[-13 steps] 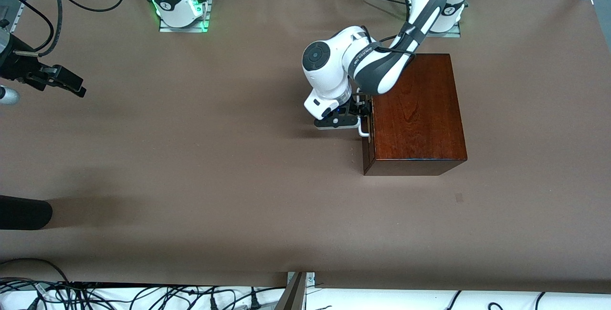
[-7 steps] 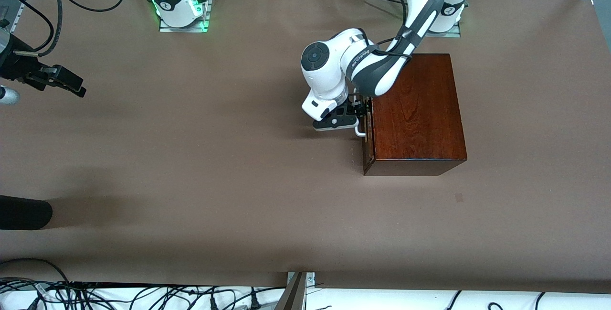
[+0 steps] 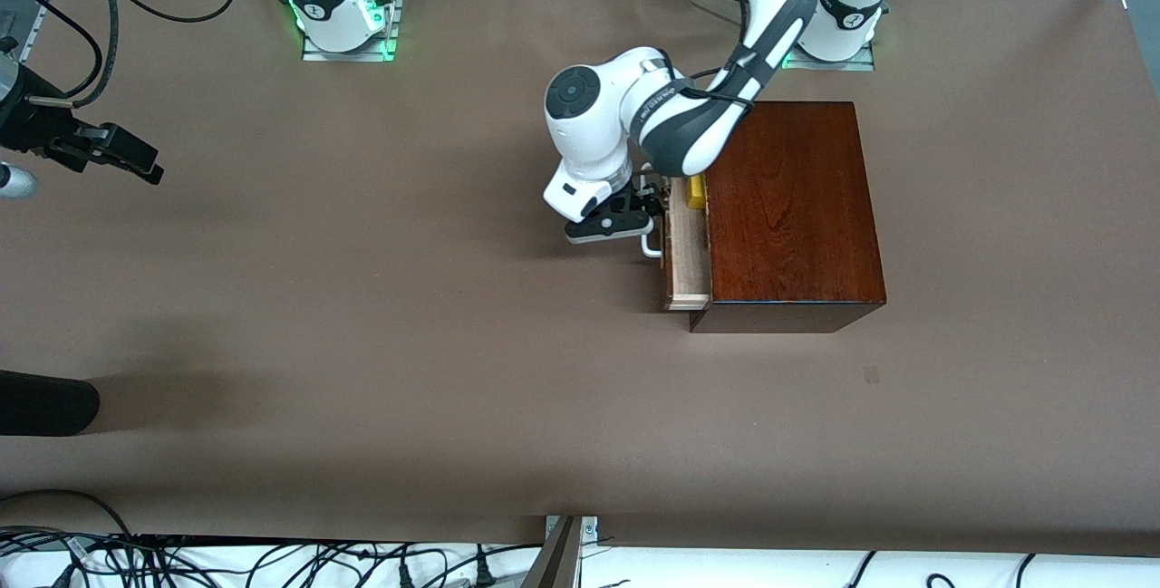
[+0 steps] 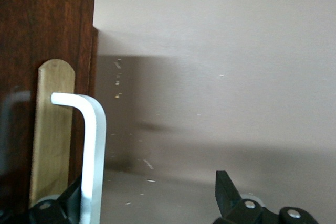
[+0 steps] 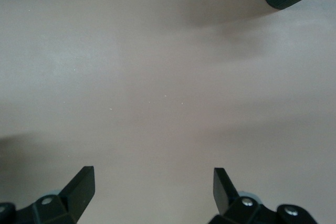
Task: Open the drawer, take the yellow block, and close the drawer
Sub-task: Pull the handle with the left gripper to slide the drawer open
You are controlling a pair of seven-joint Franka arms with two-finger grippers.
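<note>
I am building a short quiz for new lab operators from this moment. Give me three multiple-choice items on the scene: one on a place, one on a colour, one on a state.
1. Where is the yellow block?
A. On top of the box
B. In the drawer
C. On the table by the right arm's base

2. What colour is the drawer's handle?
A. White
B. Black
C. Yellow

3. How does the drawer stand?
A. Fully shut
B. Lifted out of the box
C. Pulled partway out

Answers:
1 B, the block lies in the pale tray just outside the box.
2 A, the U-shaped bar shows white in the left wrist view.
3 C, pale wood juts out of the box, with the open left gripper hooked on the handle.

The right gripper waits open over bare table at the right arm's end.
</note>
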